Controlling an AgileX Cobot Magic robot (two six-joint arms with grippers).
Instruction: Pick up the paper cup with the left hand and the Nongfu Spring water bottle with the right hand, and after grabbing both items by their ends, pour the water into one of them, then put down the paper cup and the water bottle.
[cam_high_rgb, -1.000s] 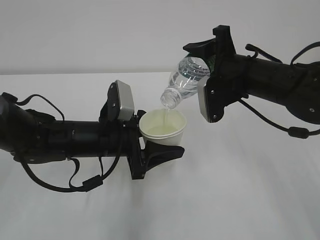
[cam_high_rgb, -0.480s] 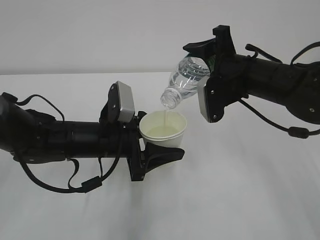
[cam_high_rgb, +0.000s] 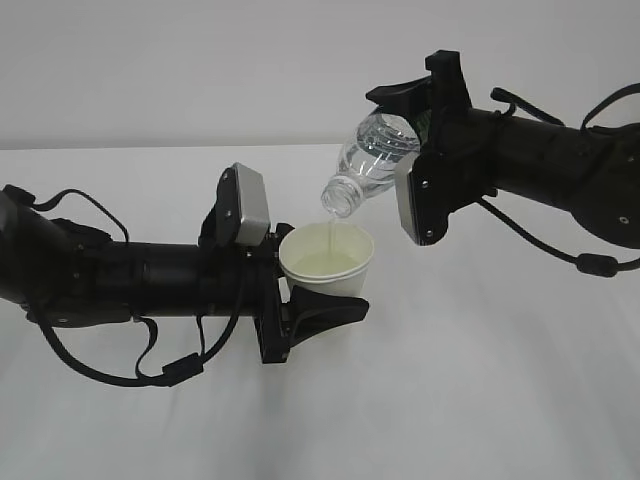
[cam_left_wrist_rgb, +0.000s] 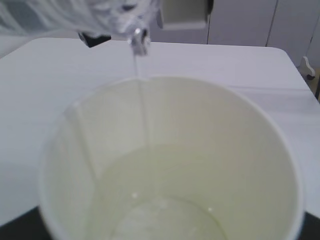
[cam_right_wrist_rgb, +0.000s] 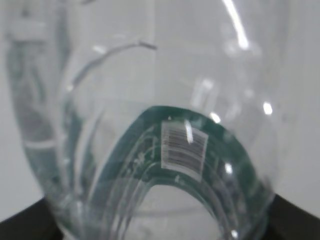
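1. Paper cup (cam_high_rgb: 327, 261) is gripped low on its wall by the left hand (cam_high_rgb: 300, 305), held upright above the white table (cam_high_rgb: 480, 400).
2. Nongfu Spring water bottle (cam_high_rgb: 372, 165) is clamped at its base end by the right hand (cam_high_rgb: 425, 125), tilted neck-down, mouth just above the cup's far rim, not touching it.
3. A thin stream of water (cam_left_wrist_rgb: 142, 107) is seen falling from the bottle mouth into the cup; a pale yellowish pool covers the cup bottom.
4. Versus the earlier frames: no shift is seen in either arm, cup or bottle; pouring is unchanged, and any rise in level is too small to tell.
5. In the right wrist view the bottle's clear wall and green label (cam_right_wrist_rgb: 185, 150) and the dark gripper fingers are seen.
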